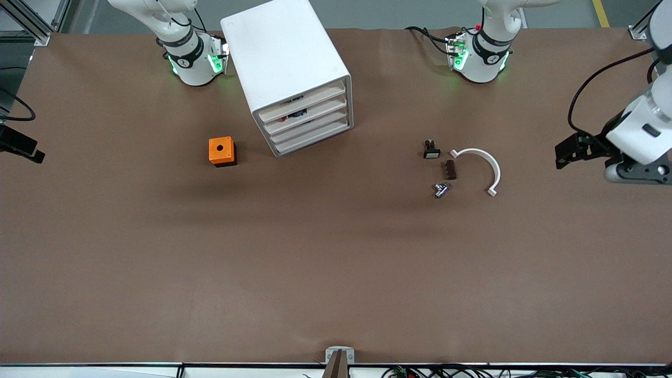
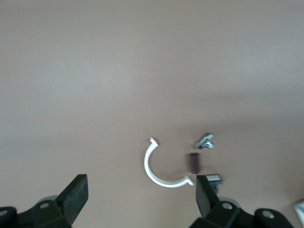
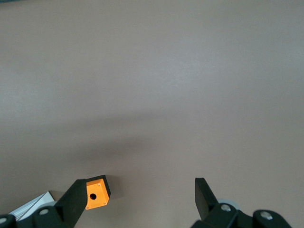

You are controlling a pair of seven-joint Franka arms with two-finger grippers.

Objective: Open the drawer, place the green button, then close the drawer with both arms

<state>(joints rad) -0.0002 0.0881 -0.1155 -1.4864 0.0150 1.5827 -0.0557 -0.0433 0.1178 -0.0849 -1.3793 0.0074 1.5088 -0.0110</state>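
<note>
The white four-drawer cabinet (image 1: pixel 294 68) stands near the robots' bases, and all its drawers (image 1: pixel 310 126) look pushed in. The green-capped button is in view. Small dark and blue things show through a gap between the upper drawers (image 1: pixel 295 113), and I cannot tell what they are. My left gripper (image 1: pixel 566 153) hangs open and empty in the air at the left arm's end. In the left wrist view (image 2: pixel 141 197) it is above a white arc. My right gripper (image 3: pixel 140 199) is open and empty, high above the table near the orange box (image 3: pixel 96 194).
The orange box with a hole (image 1: pixel 221 151) sits beside the cabinet toward the right arm's end. Toward the left arm's end lie a black green-topped button (image 1: pixel 431 150), a brown piece (image 1: pixel 450 170), a metal part (image 1: pixel 441 189) and a white arc (image 1: pixel 480 167).
</note>
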